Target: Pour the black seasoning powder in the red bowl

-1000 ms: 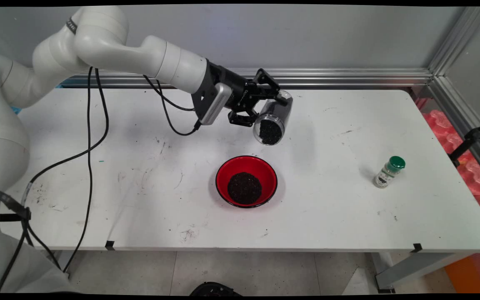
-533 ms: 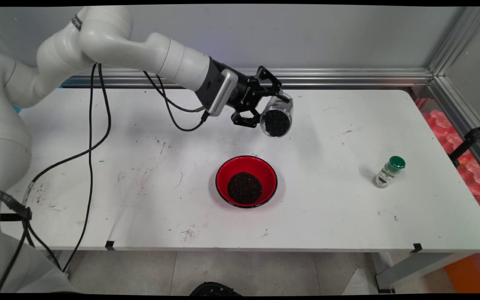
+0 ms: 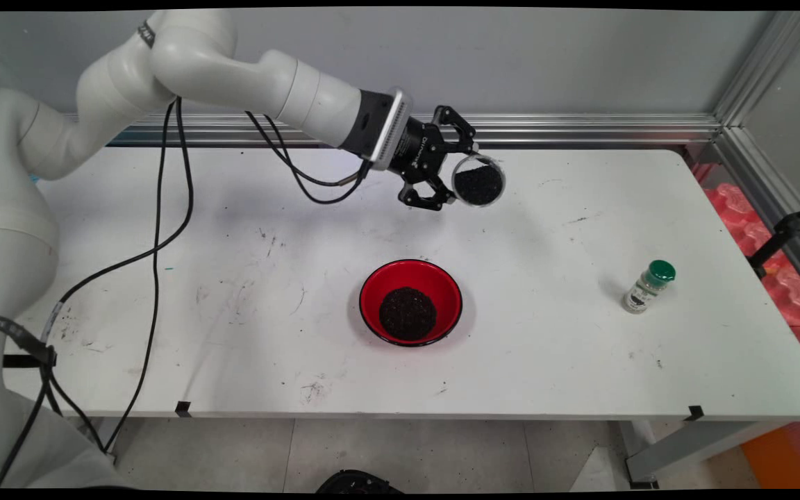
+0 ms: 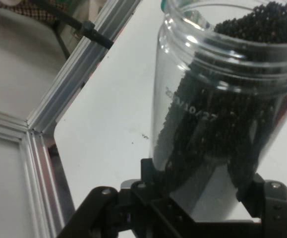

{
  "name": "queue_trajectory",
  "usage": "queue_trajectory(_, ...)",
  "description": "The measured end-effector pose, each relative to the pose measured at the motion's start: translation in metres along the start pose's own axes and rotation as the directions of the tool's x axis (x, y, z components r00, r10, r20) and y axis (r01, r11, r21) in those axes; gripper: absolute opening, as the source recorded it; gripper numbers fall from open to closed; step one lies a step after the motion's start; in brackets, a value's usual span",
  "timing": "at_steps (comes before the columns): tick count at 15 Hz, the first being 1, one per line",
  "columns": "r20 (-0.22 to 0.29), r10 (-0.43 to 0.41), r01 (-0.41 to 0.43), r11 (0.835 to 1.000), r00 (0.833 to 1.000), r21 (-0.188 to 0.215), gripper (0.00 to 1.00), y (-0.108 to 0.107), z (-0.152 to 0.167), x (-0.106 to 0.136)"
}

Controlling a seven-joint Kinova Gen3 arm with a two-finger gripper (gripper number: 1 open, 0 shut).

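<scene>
My gripper (image 3: pixel 457 179) is shut on a clear plastic jar (image 3: pixel 478 181) part full of small black grains. It holds the jar in the air above the table's far middle, with the open mouth turned toward the camera. In the hand view the jar (image 4: pixel 222 99) fills the space between the fingers (image 4: pixel 155 181) and the grains reach up to its threaded mouth. A red bowl (image 3: pixel 410 301) with a heap of the same black grains sits on the table below and nearer than the jar.
A small spice bottle with a green cap (image 3: pixel 648 286) stands at the table's right. An aluminium rail (image 3: pixel 580 128) runs along the far edge and down the right side. Black cables (image 3: pixel 157 229) hang from the arm over the table's left part.
The jar has turned from mouth-down over the bowl toward upright, and my gripper has carried it a little to the right, away from the bowl.
</scene>
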Motion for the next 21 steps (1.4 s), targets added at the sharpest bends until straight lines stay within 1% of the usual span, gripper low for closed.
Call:
queue_trajectory(2, -0.007, -0.043, 0.043, 0.999, 0.999, -0.003, 0.00, -0.002, 0.003, -0.001)
queue_trajectory(5, -0.019, -0.129, 0.129, 0.992, 0.991, -0.007, 0.00, -0.006, 0.010, -0.005)
queue_trajectory(8, -0.024, -0.227, 0.227, 0.974, 0.974, -0.010, 0.00, -0.009, 0.017, -0.009)
queue_trajectory(9, -0.026, -0.264, 0.263, 0.965, 0.964, -0.012, 0.00, -0.010, 0.019, -0.011)
queue_trajectory(12, -0.032, -0.362, 0.362, 0.932, 0.932, -0.021, 0.00, -0.012, 0.028, -0.014)
queue_trajectory(17, -0.040, -0.498, 0.496, 0.867, 0.867, -0.034, 0.00, -0.015, 0.044, -0.019)
queue_trajectory(21, -0.041, -0.597, 0.595, 0.802, 0.801, -0.044, 0.00, -0.016, 0.059, -0.023)
